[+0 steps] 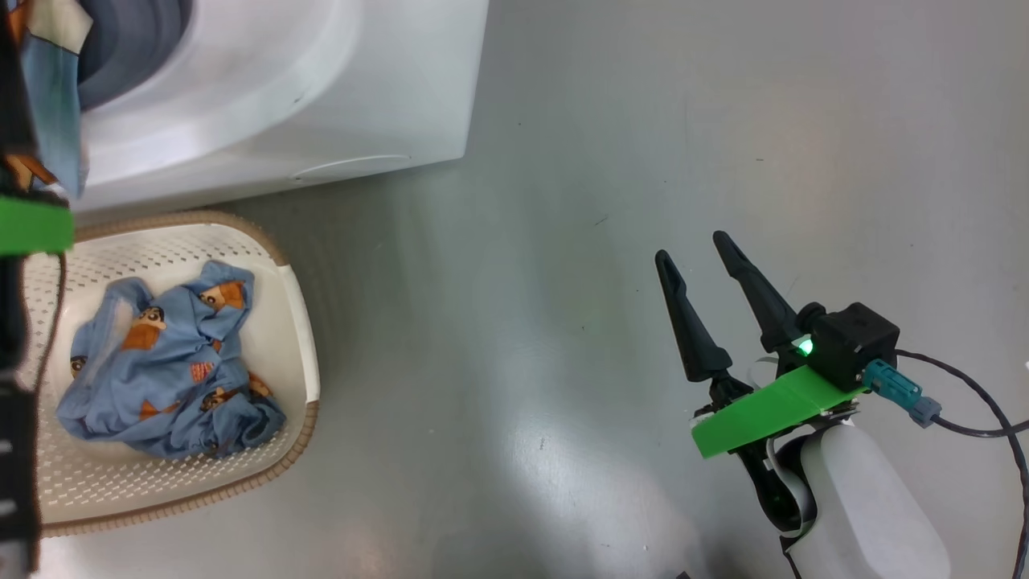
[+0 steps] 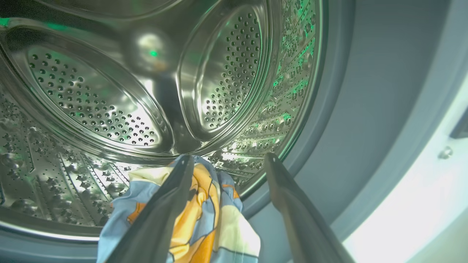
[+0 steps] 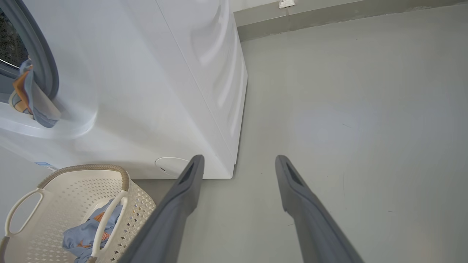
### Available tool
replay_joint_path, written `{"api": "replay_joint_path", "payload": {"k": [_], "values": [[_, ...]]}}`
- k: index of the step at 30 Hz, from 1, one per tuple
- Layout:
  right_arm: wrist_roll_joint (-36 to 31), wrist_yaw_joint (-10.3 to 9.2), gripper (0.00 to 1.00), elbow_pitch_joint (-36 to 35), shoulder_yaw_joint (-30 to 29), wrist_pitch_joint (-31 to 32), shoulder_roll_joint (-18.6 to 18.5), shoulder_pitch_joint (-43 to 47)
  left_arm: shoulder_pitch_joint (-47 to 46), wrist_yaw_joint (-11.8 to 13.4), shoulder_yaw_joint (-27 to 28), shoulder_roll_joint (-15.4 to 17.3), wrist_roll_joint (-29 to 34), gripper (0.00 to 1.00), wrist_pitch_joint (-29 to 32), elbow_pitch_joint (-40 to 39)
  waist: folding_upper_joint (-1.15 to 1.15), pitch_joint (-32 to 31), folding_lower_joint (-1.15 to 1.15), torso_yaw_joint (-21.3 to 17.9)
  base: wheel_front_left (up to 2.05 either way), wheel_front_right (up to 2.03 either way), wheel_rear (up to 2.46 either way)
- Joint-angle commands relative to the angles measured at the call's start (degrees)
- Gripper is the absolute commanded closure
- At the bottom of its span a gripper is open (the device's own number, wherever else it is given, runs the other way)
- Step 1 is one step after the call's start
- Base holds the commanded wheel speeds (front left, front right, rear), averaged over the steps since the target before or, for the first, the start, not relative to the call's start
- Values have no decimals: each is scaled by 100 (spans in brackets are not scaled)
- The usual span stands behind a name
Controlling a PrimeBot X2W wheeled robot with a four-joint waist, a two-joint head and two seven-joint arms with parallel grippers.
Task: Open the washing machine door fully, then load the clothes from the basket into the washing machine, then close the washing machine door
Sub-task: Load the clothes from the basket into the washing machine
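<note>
Head view is taking in, from left to right, a printed garment hanging at the picture's left edge in front of the washing machine, the basket sitting on the floor just below the machine's front, and the right gripper hovering well apart over bare grey floor, its two dark tapered fingers spread with nothing between them. The clothes are lying crumpled in the basket, soft light blue fabric printed with orange and tan figures. Left wrist view is looking where the head view is not: into the steel drum, shiny and dotted with round holes, ringed by the smooth grey gasket. There the left gripper is pointing into the opening with its jaws released, and the garment is draping against the finger on that view's left, at the drum's lower lip. Right wrist view is adding the machine's plain white side, a small round flap low on its front, and a blue label whose writing is too small to read. The basket's brown woven-look rim and a looped handle are showing at lower left.
</note>
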Motion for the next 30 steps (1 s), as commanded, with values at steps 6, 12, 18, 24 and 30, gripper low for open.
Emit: {"api": "replay_joint_path", "payload": {"k": [6,12,18,24,30], "values": [[-67,16,0,-108,110,-42,47,162,813,33,488,-88,216,0,-29,-767,0,21,1,-12,0,0,0],[-50,16,0,-96,123,-42,47,171,1450,6,869,-514,394,0,-29,-1230,0,13,1,-12,0,0,0],[-45,16,0,-92,140,-42,47,166,1980,-81,1142,-854,626,0,-29,-1464,0,1,1,-6,0,0,0],[-55,16,0,-78,163,-42,47,156,2431,-187,1487,-1190,825,0,-29,-1473,0,-8,1,7,0,0,0],[-62,16,0,-62,184,-42,47,162,2801,-259,1657,-1403,1005,0,-29,-1374,0,-44,1,1,0,0,0]]}}
